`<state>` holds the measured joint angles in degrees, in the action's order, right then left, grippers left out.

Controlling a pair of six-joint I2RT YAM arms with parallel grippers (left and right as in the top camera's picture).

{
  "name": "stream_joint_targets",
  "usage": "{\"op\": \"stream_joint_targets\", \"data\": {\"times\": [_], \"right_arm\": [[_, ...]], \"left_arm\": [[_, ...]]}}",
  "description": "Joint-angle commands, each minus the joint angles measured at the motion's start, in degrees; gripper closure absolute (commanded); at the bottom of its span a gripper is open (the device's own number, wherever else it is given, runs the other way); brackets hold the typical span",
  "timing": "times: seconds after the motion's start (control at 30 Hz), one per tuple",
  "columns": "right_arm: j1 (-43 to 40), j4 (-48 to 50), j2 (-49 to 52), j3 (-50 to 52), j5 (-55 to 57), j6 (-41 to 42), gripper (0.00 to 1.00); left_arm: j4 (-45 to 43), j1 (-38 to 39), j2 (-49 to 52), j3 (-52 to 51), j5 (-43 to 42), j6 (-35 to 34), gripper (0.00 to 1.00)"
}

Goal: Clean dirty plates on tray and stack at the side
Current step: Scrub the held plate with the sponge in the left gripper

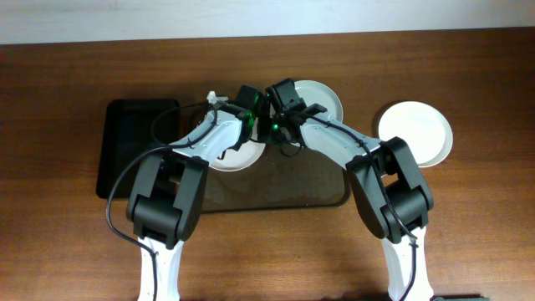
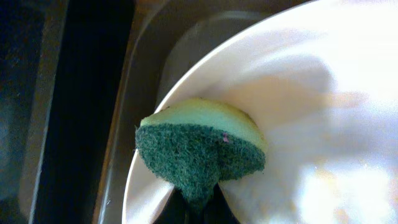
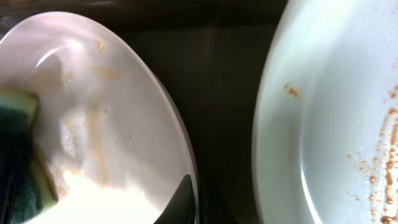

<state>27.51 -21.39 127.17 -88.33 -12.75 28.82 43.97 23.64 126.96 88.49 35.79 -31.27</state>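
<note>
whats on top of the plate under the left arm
A sponge, yellow with its green scrub face toward the camera, is held in my left gripper against the plate near its rim. Whatever lies on the plate beneath the sponge is covered.

Dull brown for the tray (image 1: 276,191); black for the narrow tray (image 1: 134,146) left of it. Plain white on the side plate (image 1: 415,132) right of the tray. On the tray, a bluish plate (image 3: 323,124) flecked reddish-brown and a white plate (image 3: 112,124) streaked faint tan. Dark green over yellow-green on the sponge (image 2: 199,155)
</note>
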Motion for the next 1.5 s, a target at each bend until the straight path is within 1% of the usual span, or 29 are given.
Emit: {"op": "stream_joint_targets", "data": {"times": [0.0, 0.1, 0.2, 0.33, 0.37, 0.4, 0.43, 0.5, 0.57, 0.6, 0.63, 0.67, 0.73, 0.77, 0.8, 0.83, 0.9, 0.97, 1.03, 1.1, 1.13, 1.2, 1.23, 1.27, 1.3, 1.33, 1.37, 1.43, 1.47], "right_arm": [[-0.17, -0.68, 1.79, -0.39, 1.79, 0.63, 0.96], [-0.15, -0.68, 1.79, -0.39, 1.79, 0.63, 0.96], [-0.15, -0.9, 1.79, -0.39, 1.79, 0.63, 0.96], [-0.15, -0.92, 1.79, -0.39, 1.79, 0.63, 0.96], [-0.15, -0.92, 1.79, -0.39, 1.79, 0.63, 0.96], [-0.15, -0.92, 1.79, -0.39, 1.79, 0.63, 0.96], [-0.15, -0.9, 1.79, -0.39, 1.79, 0.63, 0.96], [-0.15, -0.9, 1.79, -0.39, 1.79, 0.63, 0.96], [-0.15, -0.9, 1.79, -0.39, 1.79, 0.63, 0.96], [-0.15, -0.96, 1.79, -0.39, 1.79, 0.61, 0.96], [-0.15, -1.05, 1.79, -0.39, 1.79, 0.63, 0.96], [-0.15, -1.03, 1.79, -0.39, 1.79, 0.63, 0.96], [-0.15, -1.05, 1.79, -0.39, 1.79, 0.61, 0.96], [-0.15, -1.03, 1.79, -0.39, 1.79, 0.63, 0.96], [-0.15, -0.98, 1.79, -0.39, 1.79, 0.61, 0.96], [-0.15, -1.01, 1.79, -0.39, 1.79, 0.63, 0.96], [-0.15, -1.01, 1.79, -0.39, 1.79, 0.63, 0.96], [-0.15, -1.05, 1.79, -0.39, 1.79, 0.61, 0.96], [-0.15, -1.05, 1.79, -0.39, 1.79, 0.61, 0.96], [-0.15, -1.03, 1.79, -0.39, 1.79, 0.63, 0.96], [-0.15, -1.05, 1.79, -0.39, 1.77, 0.61, 0.96], [-0.15, -1.03, 1.79, -0.39, 1.79, 0.61, 0.96], [-0.15, -1.05, 1.79, -0.39, 1.77, 0.61, 0.96], [-0.15, -1.05, 1.79, -0.39, 1.77, 0.61, 0.96], [-0.15, -1.03, 1.79, -0.39, 1.77, 0.61, 0.96], [-0.15, -1.03, 1.79, -0.39, 1.77, 0.61, 0.96], [-0.15, -1.03, 1.79, -0.39, 1.77, 0.61, 0.96], [-0.15, -1.03, 1.79, -0.39, 1.77, 0.61, 0.96], [-0.15, -1.01, 1.79, -0.39, 1.77, 0.61, 0.96]], "left_arm": [[-5.46, -2.49, 3.87, -2.36, -7.43, -0.37, 0.99], [-8.5, -3.98, 3.87, -2.36, -7.41, -0.37, 0.99], [-16.72, -3.19, 3.87, -2.36, -8.94, 0.13, 0.99], [-23.19, -3.08, 3.87, -2.32, -13.16, 5.44, 0.99], [-23.8, -3.08, 3.85, -2.19, -16.9, 9.2, 1.0], [-23.54, -3.08, 3.85, -2.08, -25.79, 17.33, 0.99], [-19.54, -3.1, 3.85, -2.08, -32.44, 20.92, 0.99], [-11.43, -3.87, 3.85, -2.08, -37.24, 20.94, 0.99], [-5.68, -5.99, 3.85, -2.08, -47.3, 23.28, 0.99], [-1.92, -8.35, 3.85, -2.08, -54.23, 23.28, 1.0], [0.85, -10.75, 3.85, -2.1, -57.7, 23.26, 0.99], [2.29, -12.61, 3.85, -2.1, -58.66, 23.28, 1.0], [2.97, -16.33, 3.85, -2.1, -57.83, 23.23, 0.99], [1.9, -18.27, 3.85, -2.1, -52.81, 22.95, 0.99], [0.17, -19.32, 3.87, -2.1, -44.57, 19.65, 0.99], [-2.78, -19.58, 3.87, -2.1, -40.19, 18.45, 1.0], [-8.17, -18.99, 3.87, -2.1, -39.98, 17.18, 0.99], [-11.91, -17.97, 3.87, -2.1, -39.74, 11.85, 0.99], [-14.1, -16.11, 3.87, -2.1, -39.93, 11.15, 0.99], [-12.98, -13.97, 3.87, -2.1, -46.36, 17.09, 1.0], [-10.99, -13.16, 3.87, -2.08, -52.89, 19.67, 0.99], [-6.71, -13.09, 3.87, -2.1, -58.86, 20.26, 0.99], [-3.69, -13.2, 3.87, -2.1, -62.18, 22.01, 0.99], [0.09, -13.68, 3.87, -2.1, -62.82, 22.4, 0.99], [2.56, -14.38, 3.87, -2.1, -61.4, 23.08, 0.99], [3.28, -15.02, 3.87, -2.1, -56.65, 23.02, 0.99], [2.71, -15.47, 3.87, -2.1, -49.66, 21.73, 0.99], [0.22, -15.56, 3.87, -2.1, -34.16, 15.74, 0.99], [-1.42, -15.56, 3.87, -2.1, -28.81, 12.5, 0.99]]}}
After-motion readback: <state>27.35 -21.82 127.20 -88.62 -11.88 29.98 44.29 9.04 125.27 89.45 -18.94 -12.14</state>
